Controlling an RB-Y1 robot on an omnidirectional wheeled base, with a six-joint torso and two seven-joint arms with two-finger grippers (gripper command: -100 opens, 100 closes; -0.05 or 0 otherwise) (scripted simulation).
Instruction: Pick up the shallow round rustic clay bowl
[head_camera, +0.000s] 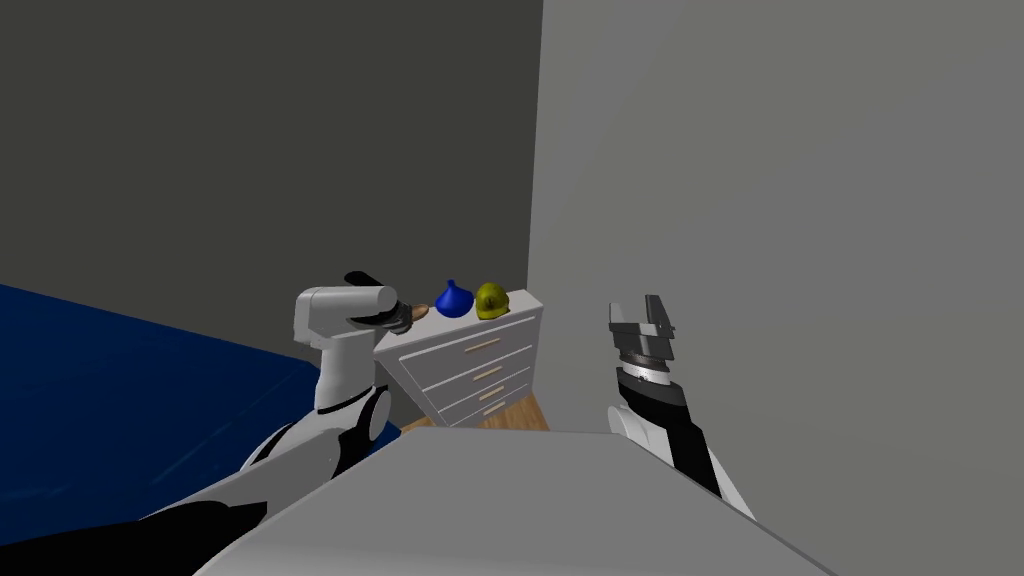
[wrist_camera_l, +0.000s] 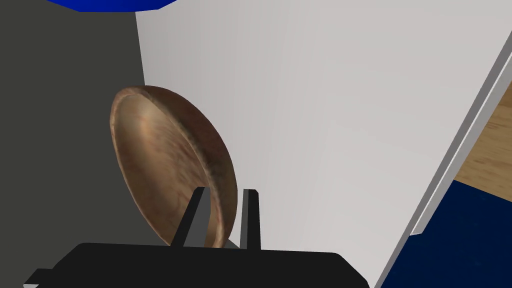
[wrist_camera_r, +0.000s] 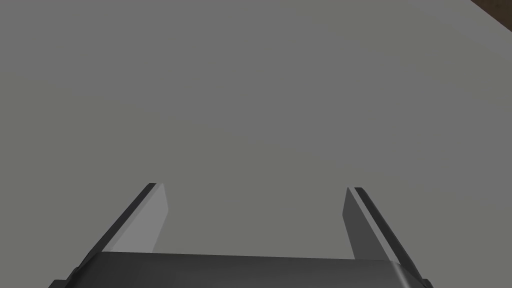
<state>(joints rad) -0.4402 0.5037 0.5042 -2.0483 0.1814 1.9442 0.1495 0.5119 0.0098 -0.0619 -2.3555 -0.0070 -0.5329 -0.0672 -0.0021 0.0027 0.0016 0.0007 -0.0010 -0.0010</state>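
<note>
Bowl's rim is pinched, and the lift looks like what's left

The shallow brown bowl (wrist_camera_l: 165, 170) is at the end of the white dresser (head_camera: 455, 372) top, with nothing in it as far as anyone can see. The robot's left gripper (wrist_camera_l: 225, 191) has its fingers closed narrow on the rim, one inside and one outside. Can't tell if it's off the surface yet, so raising it clear is probably the remaining bit. The right gripper (wrist_camera_r: 252, 187) is spread wide and holds nothing. A blue vase (head_camera: 453, 299) and a yellow thing (head_camera: 490, 300) stand further along the top, and the drawers are all shut.
</note>
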